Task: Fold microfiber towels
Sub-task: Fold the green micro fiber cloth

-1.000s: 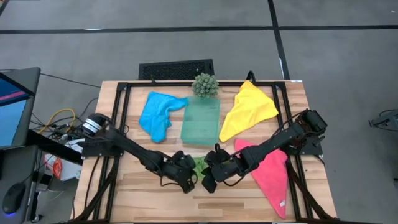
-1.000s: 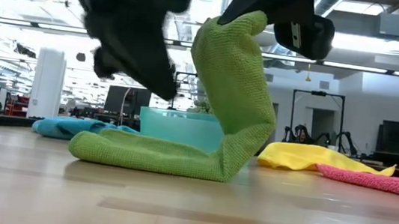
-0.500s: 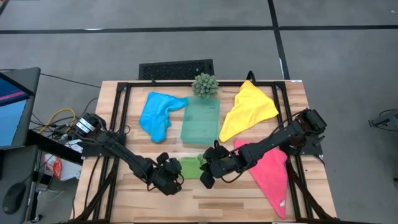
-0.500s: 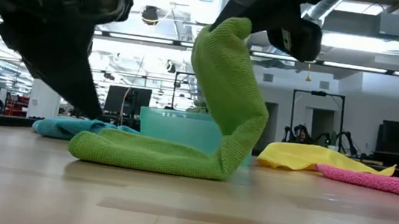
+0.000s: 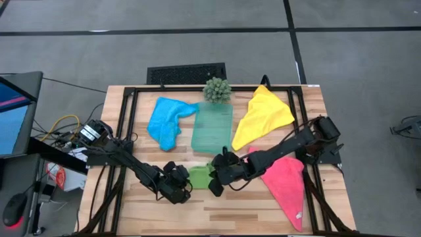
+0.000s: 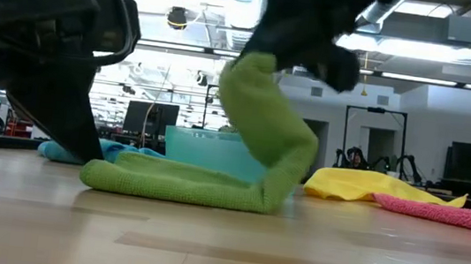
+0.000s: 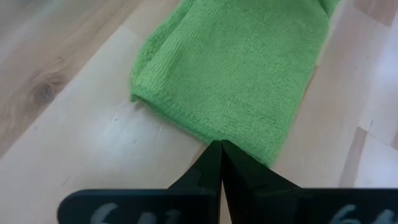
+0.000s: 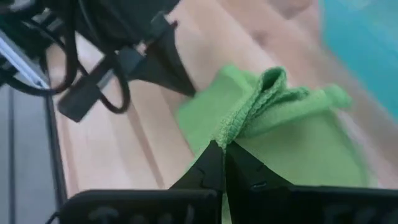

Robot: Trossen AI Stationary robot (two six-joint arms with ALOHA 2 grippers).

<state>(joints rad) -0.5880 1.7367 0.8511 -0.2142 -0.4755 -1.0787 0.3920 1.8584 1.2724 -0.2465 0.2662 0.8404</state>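
Right gripper (image 5: 215,185) pinching the raised end of the green towel (image 5: 200,177), fold to travel toward the left gripper (image 5: 183,191).

Fingers clenched on a bunched edge of cloth (clear in the right wrist view, the hem pleated right at the tips). From there, green towel dropping in a bend to the table (image 5: 263,210) and running flat toward the left arm's side, long axis lying between the two grippers. At the far flat end, left gripper clamped shut with nothing held, tips planted at the towel's edge, seemingly as an anchor. Lifted end likely to be laid over toward that pinned end. Blue towel (image 5: 168,120), yellow towel (image 5: 262,117) and pink towel (image 5: 287,181) lying apart, unfolded.
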